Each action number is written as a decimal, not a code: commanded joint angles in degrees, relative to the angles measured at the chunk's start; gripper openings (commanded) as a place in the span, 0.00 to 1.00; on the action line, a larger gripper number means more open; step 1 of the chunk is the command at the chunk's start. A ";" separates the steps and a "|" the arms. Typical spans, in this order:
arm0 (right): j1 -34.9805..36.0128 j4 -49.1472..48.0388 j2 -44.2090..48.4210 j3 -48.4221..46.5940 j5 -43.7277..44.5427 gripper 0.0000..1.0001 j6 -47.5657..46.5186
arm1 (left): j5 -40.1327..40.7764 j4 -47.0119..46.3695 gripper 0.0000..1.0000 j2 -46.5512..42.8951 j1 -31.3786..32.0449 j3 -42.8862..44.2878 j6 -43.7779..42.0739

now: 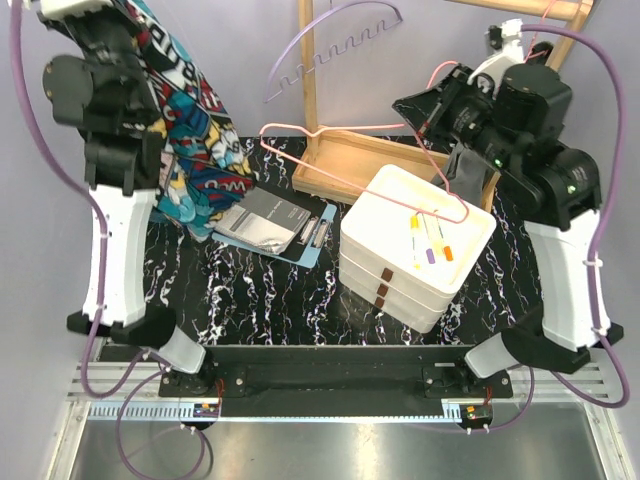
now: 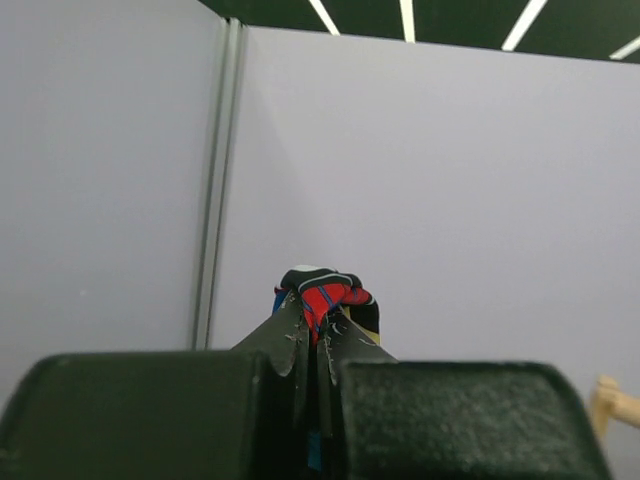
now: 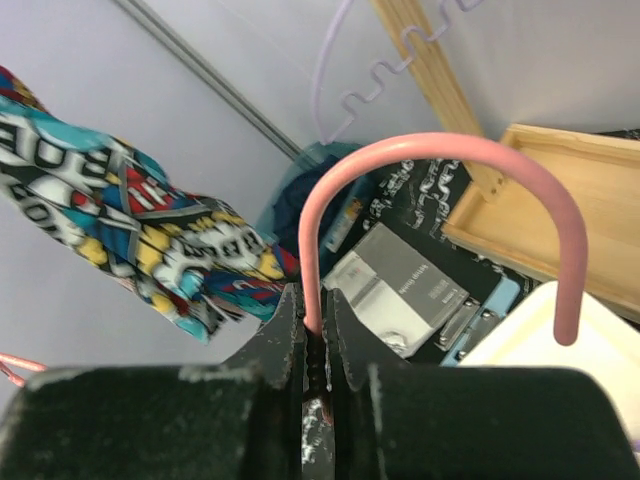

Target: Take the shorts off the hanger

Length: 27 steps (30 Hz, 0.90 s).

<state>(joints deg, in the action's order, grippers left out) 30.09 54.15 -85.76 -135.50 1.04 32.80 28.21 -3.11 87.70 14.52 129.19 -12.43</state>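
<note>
The left gripper (image 2: pixel 318 322) is clenching a bunched fold of the graffiti-print shorts (image 1: pixel 195 150). Its arm is standing raised at the far left, so the cloth is hanging free in a long drape toward the table (image 1: pixel 280 290) rather than lying on it.

The right gripper (image 3: pixel 315 335) is pinching the pink hanger (image 3: pixel 440 145) at the foot of its hook, with its jaws closed tight on the wire. It is holding the hanger up at the far right, and the frame is slanting out over the white stacked trays (image 1: pixel 420 270).

The arms are standing well apart, and the likely reason is that one is anchoring the hanger while the other is carrying the garment clear of it. No printed cloth is showing on the pink wire from above, so I am judging this pair to be off the hanger.

A grey strip of cloth (image 1: pixel 465 175) is hanging just below the right gripper, and I cannot tell whether it is draped on the hanger. I am not finding the navy pair with any certainty. A lilac hanger (image 1: pixel 335 50) is hanging bare on the wooden rack (image 1: pixel 310 90) at the far side
</note>
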 commanded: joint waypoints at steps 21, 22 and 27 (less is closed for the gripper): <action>-6.80 3.95 -9.78 -10.31 -4.37 0.00 -0.54 | -33.82 -9.64 0.00 21.64 -31.66 6.53 41.60; -6.80 3.86 -9.87 -10.31 -4.64 0.00 -0.28 | -34.18 -9.63 0.00 20.42 -31.58 1.91 42.30; -6.80 3.86 -9.35 -9.70 -5.87 0.00 0.34 | -30.68 -6.32 0.00 14.61 -30.96 -11.40 43.71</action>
<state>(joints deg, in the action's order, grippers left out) 23.62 59.07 -96.05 -144.07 -2.70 32.03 -2.28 -8.78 108.97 -17.17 123.90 28.21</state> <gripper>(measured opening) 0.090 0.009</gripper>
